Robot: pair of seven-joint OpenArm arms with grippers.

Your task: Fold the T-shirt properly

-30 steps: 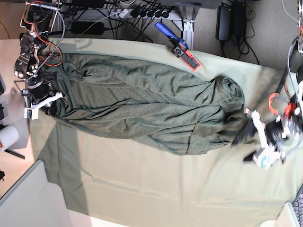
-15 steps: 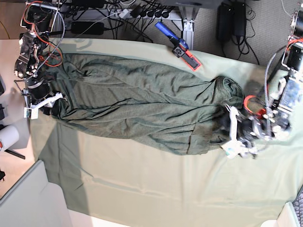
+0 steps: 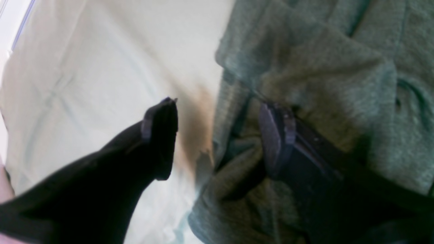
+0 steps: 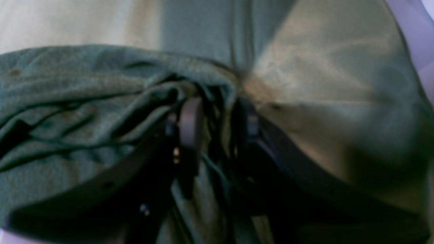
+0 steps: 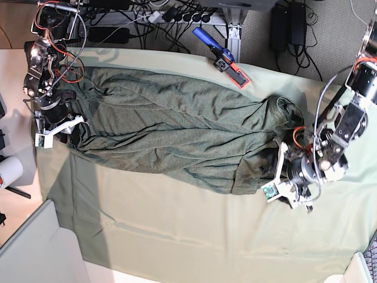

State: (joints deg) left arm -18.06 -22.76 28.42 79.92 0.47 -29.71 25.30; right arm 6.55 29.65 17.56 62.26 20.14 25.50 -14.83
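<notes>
The dark olive-green T-shirt [image 5: 177,130] lies crumpled lengthwise across the pale sage cloth [image 5: 177,230]. At the shirt's right end my left gripper [image 5: 278,175] stands open. In the left wrist view the left gripper [image 3: 217,135] straddles the shirt's edge [image 3: 322,67]: one finger rests over the pale cloth [image 3: 84,67], the other over the knit fabric. At the shirt's left end, my right gripper [image 5: 66,128] holds bunched fabric. In the right wrist view the right gripper [image 4: 217,125] has folds of the T-shirt [image 4: 84,101] pinched between its narrow jaws.
A blue and red tool [image 5: 222,58] lies at the cloth's far edge. Cables and power bricks [image 5: 283,26] crowd the floor behind it. A white roll [image 5: 9,171] sits off the left side, and a grey panel [image 5: 35,253] fills the near left corner.
My left arm has swung in from the cloth's right edge to the shirt's right end, jaws still wide. The right arm has shifted slightly, still at the left end.
</notes>
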